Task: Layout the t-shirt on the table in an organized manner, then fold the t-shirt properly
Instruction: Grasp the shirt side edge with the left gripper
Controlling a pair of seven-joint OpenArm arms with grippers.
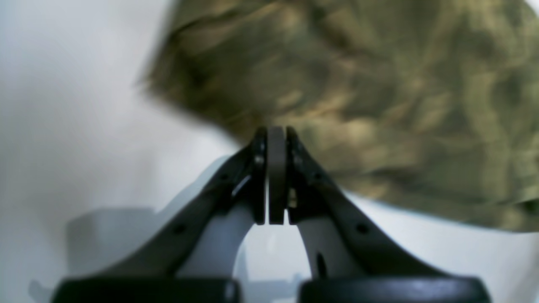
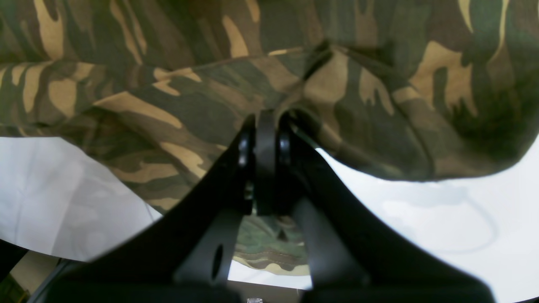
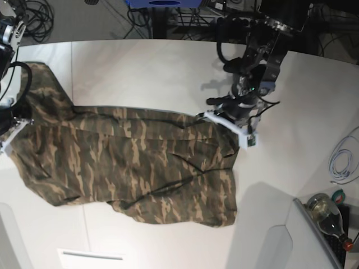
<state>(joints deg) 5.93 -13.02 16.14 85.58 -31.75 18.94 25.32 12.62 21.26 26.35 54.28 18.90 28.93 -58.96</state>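
The left claw (image 1: 276, 130) has its jaws pressed together, the tips sitting right at the lower edge of the t-shirt (image 1: 379, 97); the wrist view is blurred there, so I cannot tell whether a fold of cloth is caught between them, though in the base view this claw (image 3: 224, 119) sits at the shirt's upper corner on that view's right side, where the cloth pulls to a point toward it. The right claw (image 2: 265, 115) is likewise closed, and here the camouflage cloth (image 2: 202, 101) bunches and puckers straight into the tips, with more fabric showing below between the arms of the claw, so it is clamped on the shirt's edge. In the base view that claw sits at the far left border of the picture (image 3: 12, 124), mostly cut off, with the shirt (image 3: 134, 162) drawn up toward it. Between the two claws the garment stretches across the white worktop (image 3: 157, 73) as a long band with wrinkles running along it, its lower part resting on the surface. Well apart from the shirt, a coiled white cable (image 3: 342, 159) lies near the worktop's edge, and a glass bottle (image 3: 325, 210) lies just beyond it.
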